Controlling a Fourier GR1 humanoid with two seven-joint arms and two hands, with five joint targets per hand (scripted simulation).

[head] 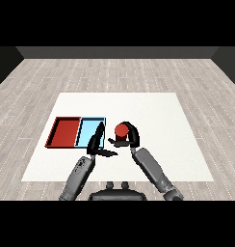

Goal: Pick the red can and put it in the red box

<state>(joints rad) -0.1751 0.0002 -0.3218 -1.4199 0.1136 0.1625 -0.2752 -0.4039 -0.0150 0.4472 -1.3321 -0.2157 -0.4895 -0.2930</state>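
Observation:
The red can [121,130] is held upright above the middle of the white table [153,111], just right of the trays. My right hand [130,138] is curled round it, fingers wrapping its right and near side. The red tray [65,131] lies at the left with nothing in it that I can see. My left hand [97,141] hangs over the near right corner of the light blue tray [88,130], fingers straight and thumb pointing right, holding nothing.
The two trays touch side by side, red on the left, light blue on the right. White table surface stretches behind and to the right of the can. A wooden floor surrounds the table.

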